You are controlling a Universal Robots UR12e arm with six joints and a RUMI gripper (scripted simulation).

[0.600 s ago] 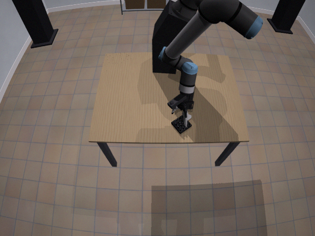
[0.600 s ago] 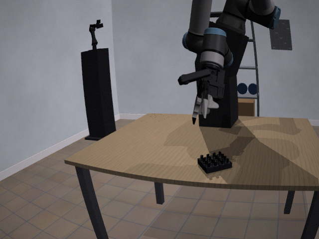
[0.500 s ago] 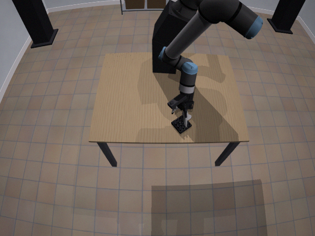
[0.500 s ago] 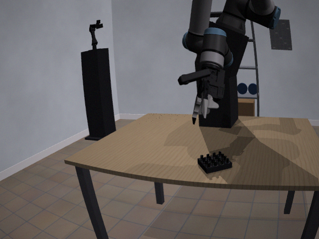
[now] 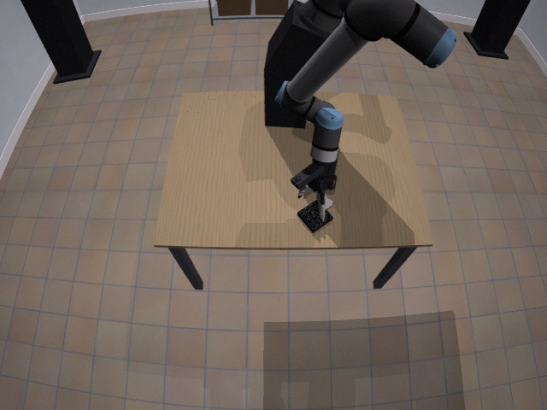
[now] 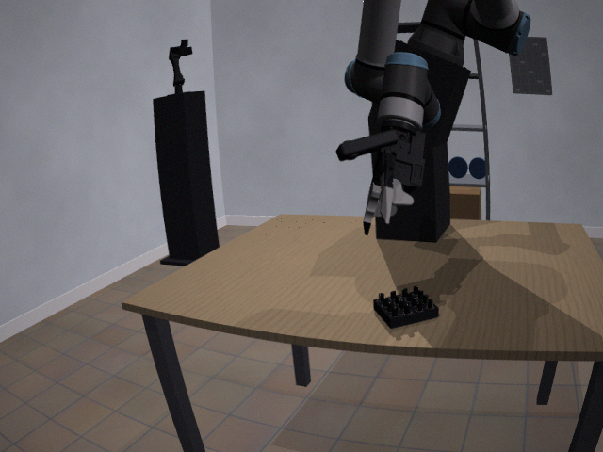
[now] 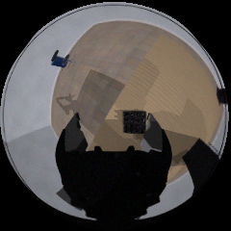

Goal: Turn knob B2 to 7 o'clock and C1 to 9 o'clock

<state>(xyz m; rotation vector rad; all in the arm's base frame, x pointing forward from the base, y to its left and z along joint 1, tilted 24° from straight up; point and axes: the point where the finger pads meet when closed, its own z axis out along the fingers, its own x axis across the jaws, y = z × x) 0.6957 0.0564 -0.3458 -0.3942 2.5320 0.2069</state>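
Observation:
The knob box (image 6: 402, 310) is a small black block with several upright knobs. It lies on the wooden table (image 6: 389, 277) near the front edge. It also shows in the top view (image 5: 314, 216) and in the wrist view (image 7: 135, 121). My gripper (image 6: 377, 214) hangs well above the box, pointing down, with its fingers open and empty. In the wrist view the box shows between the two fingers, closer to the right one. The knob pointers and the socket side are too small to read.
The arm's black base column (image 5: 287, 66) stands at the table's back edge. A black pillar with a camera mount (image 6: 185, 175) stands on the floor to the left. A shelf rack (image 6: 475, 146) stands behind the table.

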